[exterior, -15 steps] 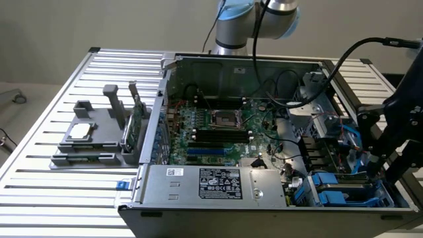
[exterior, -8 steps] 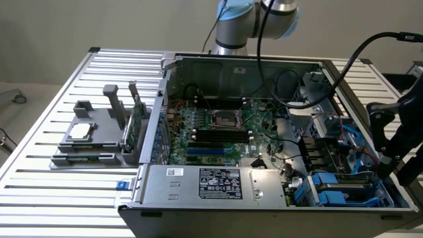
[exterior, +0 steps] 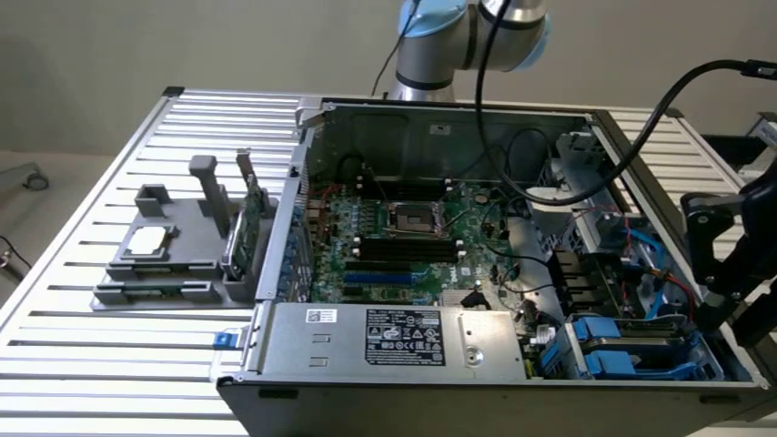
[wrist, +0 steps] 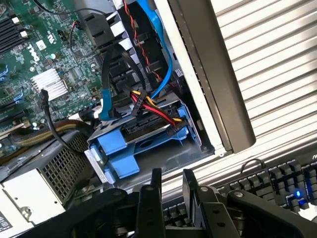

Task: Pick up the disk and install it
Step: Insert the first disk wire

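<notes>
The disk [wrist: 126,151] sits in the drive bay [wrist: 194,131] — installed, we judge — our gripper [wrist: 172,174] hovers near, 2 fingers apart, empty.

wall [exterior: 243,45]: plain beige; table [exterior: 85,300]: ribbed aluminium slats; floor [exterior: 31,214]: pale grey

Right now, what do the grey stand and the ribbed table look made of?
The grey stand looks like matte plastic: dull, even colour, blocky moulded shapes. The table looks like bare metal, probably aluminium: pale ribbed slats with a soft sheen.
</notes>
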`<state>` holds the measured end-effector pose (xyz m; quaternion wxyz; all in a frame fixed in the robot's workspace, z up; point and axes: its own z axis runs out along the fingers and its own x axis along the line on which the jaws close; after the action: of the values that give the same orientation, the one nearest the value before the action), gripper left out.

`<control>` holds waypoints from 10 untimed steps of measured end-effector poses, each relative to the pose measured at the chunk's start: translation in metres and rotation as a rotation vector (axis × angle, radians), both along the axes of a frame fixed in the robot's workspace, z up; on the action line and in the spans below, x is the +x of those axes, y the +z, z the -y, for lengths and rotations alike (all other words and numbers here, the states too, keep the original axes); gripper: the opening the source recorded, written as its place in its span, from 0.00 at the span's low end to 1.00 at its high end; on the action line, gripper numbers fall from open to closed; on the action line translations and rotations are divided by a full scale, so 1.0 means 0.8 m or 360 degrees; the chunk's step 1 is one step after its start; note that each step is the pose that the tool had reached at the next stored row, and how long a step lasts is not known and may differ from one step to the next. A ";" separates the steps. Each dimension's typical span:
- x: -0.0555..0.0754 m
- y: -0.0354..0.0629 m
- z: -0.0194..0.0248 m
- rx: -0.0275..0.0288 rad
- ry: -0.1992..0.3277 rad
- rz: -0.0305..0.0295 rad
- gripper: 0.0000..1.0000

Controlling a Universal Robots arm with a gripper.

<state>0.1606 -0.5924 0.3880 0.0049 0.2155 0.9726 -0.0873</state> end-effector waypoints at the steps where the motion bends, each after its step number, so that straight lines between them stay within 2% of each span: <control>1: 0.000 0.000 0.0013 0.00115 0.0000 -0.00017 0.31; 4: 0.000 0.000 0.0046 0.00415 -0.0003 -0.00056 0.31; 10: 0.000 -0.003 0.0053 0.00968 -0.0066 -0.00049 0.31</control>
<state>0.1610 -0.5966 0.3853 -0.0050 0.2354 0.9701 -0.0581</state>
